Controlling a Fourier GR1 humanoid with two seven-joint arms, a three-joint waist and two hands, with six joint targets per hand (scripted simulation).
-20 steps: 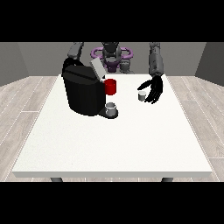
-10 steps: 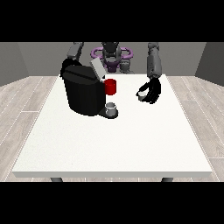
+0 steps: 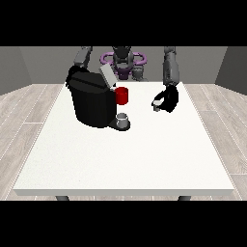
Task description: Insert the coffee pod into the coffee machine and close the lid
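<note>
A black coffee machine [image 3: 91, 103] stands on the white table [image 3: 125, 154] at the left, its grey lid [image 3: 107, 75] tilted up and open. A red part [image 3: 122, 95] shows at its front, and a small grey cup [image 3: 122, 119] sits on its drip tray. The hand at the view's right [image 3: 169, 100] is curled around a small white coffee pod [image 3: 157, 103], still standing on the table, right of the machine. The hand at the view's left [image 3: 73, 74] shows only partly behind the machine's top left corner.
The table's front edge [image 3: 125, 192] runs near the bottom. A purple ring [image 3: 123, 58] surrounds the robot's torso behind the table.
The hand at the view's right has closed around the pod on the table and moved a little towards the robot. The machine has not moved; the other hand has moved slightly to the left.
</note>
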